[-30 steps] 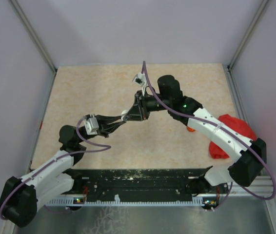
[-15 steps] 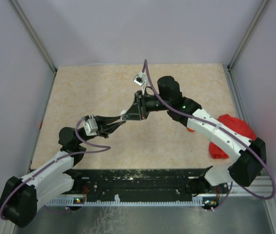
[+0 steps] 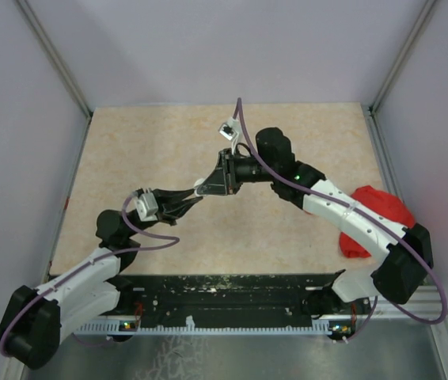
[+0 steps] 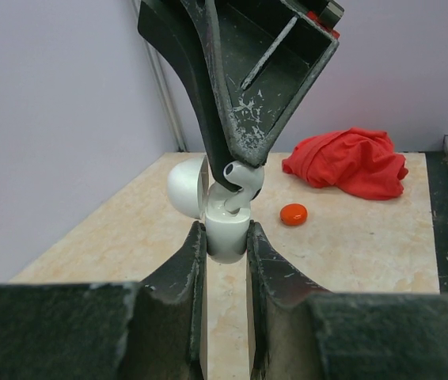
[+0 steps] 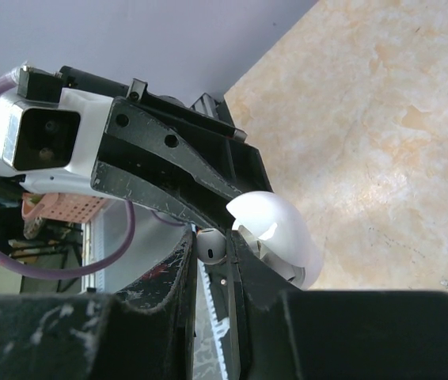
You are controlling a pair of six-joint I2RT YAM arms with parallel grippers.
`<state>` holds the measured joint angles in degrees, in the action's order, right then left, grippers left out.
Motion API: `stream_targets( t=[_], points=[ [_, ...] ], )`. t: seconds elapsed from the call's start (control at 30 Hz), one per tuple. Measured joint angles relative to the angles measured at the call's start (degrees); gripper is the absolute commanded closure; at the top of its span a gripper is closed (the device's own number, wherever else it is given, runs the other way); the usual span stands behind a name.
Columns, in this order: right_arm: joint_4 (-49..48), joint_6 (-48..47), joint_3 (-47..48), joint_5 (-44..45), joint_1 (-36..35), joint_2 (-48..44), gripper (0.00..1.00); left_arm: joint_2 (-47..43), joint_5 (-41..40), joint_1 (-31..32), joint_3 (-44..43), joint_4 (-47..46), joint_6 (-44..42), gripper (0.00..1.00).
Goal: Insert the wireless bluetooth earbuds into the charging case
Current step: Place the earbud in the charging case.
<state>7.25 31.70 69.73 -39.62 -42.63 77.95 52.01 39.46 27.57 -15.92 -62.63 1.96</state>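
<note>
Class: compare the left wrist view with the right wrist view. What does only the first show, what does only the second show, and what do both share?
Only the left wrist view: a red cloth and an orange disc lying on the table beyond the grippers. Only the right wrist view: the left wrist camera on its white housing. Both: the left gripper shut on the case, lid open, and the right gripper holding a white earbud at its opening.
</note>
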Motion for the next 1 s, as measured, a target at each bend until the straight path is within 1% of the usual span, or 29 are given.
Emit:
stream_targets(
  t=[0.23,0.43,0.6,1.0],
  points=[
    [-3.0,2.3,-0.4,1.2,0.0,-0.2,0.89,0.3,-4.0,1.1,0.9,-3.2,-0.9,0.99],
    [-5.9,4.6,-1.5,4.3,0.1,-1.7,0.89,1.7,-11.3,5.5,0.9,-6.1,-6.4,0.99],
    [-8.2,6.6,-2.9,7.1,0.1,-3.1,0.89,3.6,-15.8,7.7,0.9,-9.4,-9.9,0.99],
    [-11.3,10.1,-5.7,9.9,0.7,-4.9,0.88,5.4,-18.1,8.5,0.9,-11.6,-11.2,0.99]
  ],
)
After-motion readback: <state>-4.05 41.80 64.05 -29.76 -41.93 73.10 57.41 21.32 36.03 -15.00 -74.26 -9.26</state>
